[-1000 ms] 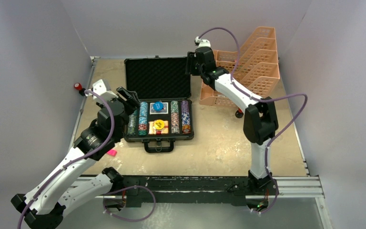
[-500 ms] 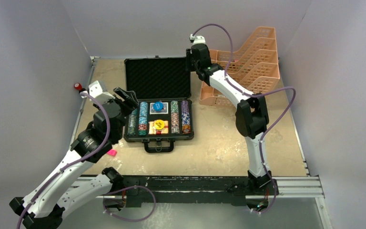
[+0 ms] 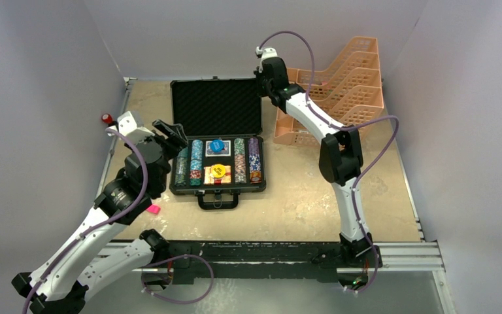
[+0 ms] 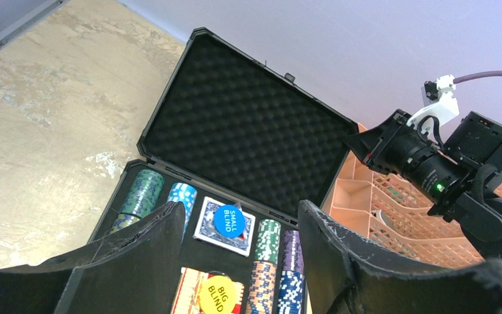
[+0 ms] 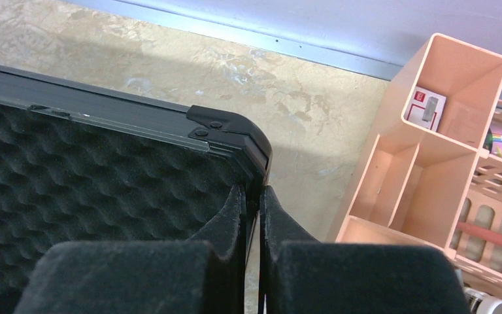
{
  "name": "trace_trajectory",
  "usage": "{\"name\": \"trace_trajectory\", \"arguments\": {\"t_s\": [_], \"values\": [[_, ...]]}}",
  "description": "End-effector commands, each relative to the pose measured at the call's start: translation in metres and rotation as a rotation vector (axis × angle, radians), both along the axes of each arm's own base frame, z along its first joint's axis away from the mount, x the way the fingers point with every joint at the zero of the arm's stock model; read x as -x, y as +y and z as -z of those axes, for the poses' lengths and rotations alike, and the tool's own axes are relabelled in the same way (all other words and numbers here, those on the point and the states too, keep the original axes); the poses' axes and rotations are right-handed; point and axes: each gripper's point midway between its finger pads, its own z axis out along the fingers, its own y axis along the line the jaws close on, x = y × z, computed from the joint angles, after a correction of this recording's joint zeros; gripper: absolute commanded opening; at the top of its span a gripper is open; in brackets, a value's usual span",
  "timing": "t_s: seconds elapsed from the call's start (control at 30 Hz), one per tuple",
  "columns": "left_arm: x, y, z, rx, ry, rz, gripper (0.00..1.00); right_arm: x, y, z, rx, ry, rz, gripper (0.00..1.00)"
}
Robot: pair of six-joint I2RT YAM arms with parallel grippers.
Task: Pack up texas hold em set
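Note:
The black briefcase (image 3: 217,106) lies open, its foam-lined lid (image 4: 242,124) standing raised behind the base. Rows of poker chips (image 3: 196,163), a blue card deck (image 4: 225,226) under a blue "small blind" button and a red deck under a yellow "big blind" button (image 3: 217,171) fill the base. My right gripper (image 3: 260,82) is shut on the lid's right rim (image 5: 251,191), just below its far right corner (image 5: 229,127). My left gripper (image 4: 240,208) hangs open above the base's left side, holding nothing.
A peach lattice tray rack (image 3: 340,85) stands right of the lid, close to my right arm. A pink marker (image 3: 153,209) lies near the table's front left. A red knob (image 3: 107,119) sits at the left edge. The case handle (image 3: 219,201) points toward me.
My right gripper's jaws have closed onto the lid's right rim, and that arm has shifted slightly left. The left arm has drawn back a little to the left.

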Motion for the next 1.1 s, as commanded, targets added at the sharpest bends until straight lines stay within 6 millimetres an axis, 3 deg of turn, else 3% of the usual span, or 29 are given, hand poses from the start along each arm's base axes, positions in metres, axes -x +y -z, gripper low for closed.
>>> {"name": "trace_trajectory", "arguments": {"t_s": [0.0,0.17,0.37,0.5,0.67,0.7,0.77,0.83,0.93,1.07], "values": [[0.002,0.007,-0.035,0.05,-0.081,-0.023,0.63,0.011,-0.011,-0.099,0.023,-0.192,-0.029,0.0],[0.001,0.007,-0.044,-0.009,-0.094,-0.007,0.63,0.062,-0.01,-0.119,0.014,-0.229,-0.085,0.0],[-0.001,0.003,-0.058,-0.074,-0.112,0.029,0.64,0.141,0.004,-0.122,0.033,-0.24,-0.188,0.0],[-0.004,0.003,-0.075,-0.111,-0.136,0.028,0.64,0.19,0.01,-0.106,0.09,-0.249,-0.209,0.0],[-0.011,-0.003,-0.099,-0.144,-0.176,0.046,0.63,0.25,0.008,-0.071,0.034,-0.152,-0.268,0.0],[-0.013,-0.006,-0.101,-0.143,-0.172,0.053,0.63,0.263,0.009,-0.063,0.02,-0.123,-0.295,0.06],[-0.016,-0.011,-0.097,-0.128,-0.158,0.06,0.63,0.298,0.014,-0.049,-0.01,-0.065,-0.405,0.38],[-0.02,-0.018,-0.089,-0.106,-0.141,0.076,0.63,0.336,0.017,-0.034,-0.035,0.003,-0.558,0.56],[-0.024,-0.031,-0.074,-0.088,-0.1,0.119,0.63,0.377,0.011,-0.029,-0.075,0.102,-0.674,0.65],[-0.029,-0.048,-0.033,-0.077,0.023,0.169,0.63,0.407,0.012,-0.058,-0.22,0.101,-0.748,0.66]]}}
